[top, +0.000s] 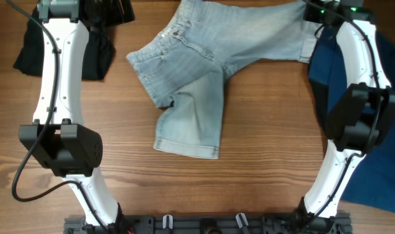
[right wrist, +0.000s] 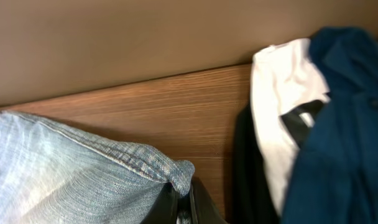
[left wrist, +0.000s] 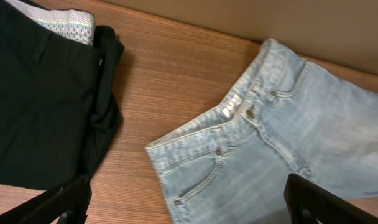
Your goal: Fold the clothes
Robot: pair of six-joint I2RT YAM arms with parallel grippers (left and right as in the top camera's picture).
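Observation:
The clothes are light-blue denim pants (top: 210,71) spread on the wooden table at the back centre. One leg stretches toward the back right, and the other bends down to a cuffed hem (top: 188,146) near the middle. My right gripper (right wrist: 184,202) is shut on a bunched corner of the far leg's hem (right wrist: 176,169), at the back right in the overhead view (top: 309,8). My left gripper (left wrist: 189,211) hangs open over the waistband and front pocket (left wrist: 195,180), with its fingers (left wrist: 64,202) wide apart and touching nothing.
A black folded garment (top: 32,55) (left wrist: 40,106) lies at the back left, close to the pants' waistband. A navy-blue cloth (top: 386,149) (right wrist: 344,124) covers the right side, with white fabric (right wrist: 282,106) beside it. A wall borders the table's back edge.

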